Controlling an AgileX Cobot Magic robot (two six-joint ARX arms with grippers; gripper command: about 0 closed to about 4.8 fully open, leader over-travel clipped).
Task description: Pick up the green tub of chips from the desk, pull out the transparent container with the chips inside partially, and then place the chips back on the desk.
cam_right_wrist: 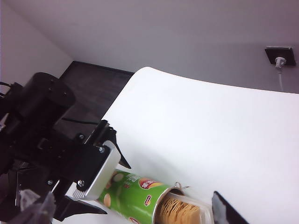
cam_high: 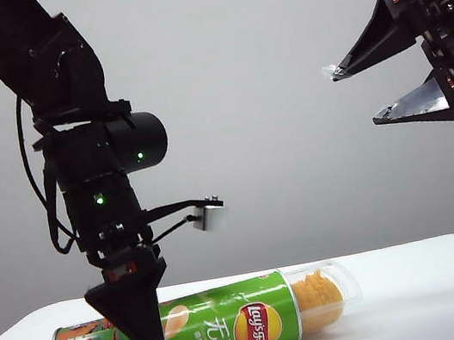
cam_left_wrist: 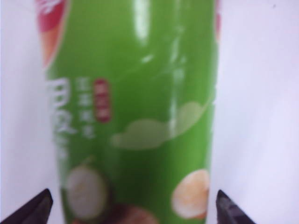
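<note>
Left hand: my left hand (cam_high: 139, 324) hung low over the green tub of chips (cam_high: 194, 337), jaws spread wide and holding nothing; in the left wrist view the two dark fingertips (cam_left_wrist: 32, 210) stood to either side of the tub (cam_left_wrist: 135, 116) with white counter showing in the gaps.
Right hand: my right hand (cam_high: 388, 91) was raised well above and off to the right, jaws wide apart, empty, far from everything.
Tub: it lay on its side on the white counter (cam_high: 439, 291), the end with red building artwork to the left in the exterior view, the open end to the right.
Transparent container: the transparent container (cam_high: 330, 292) stuck partly out of the open end, with the chips (cam_high: 318, 294) stacked inside it and visible through the clear wall; the right wrist view looked into that end (cam_right_wrist: 184, 212).
Handling: I judged the tub light and stiff enough along its cardboard wall, but glossy, so liable to slip or roll on the counter.
Fragile part: the thin tray looked soft and the chips brittle; a pinch there could crush them.
Where to hold: across the green body near its middle, jaws square to its length; the tray only lightly at its rim.
</note>
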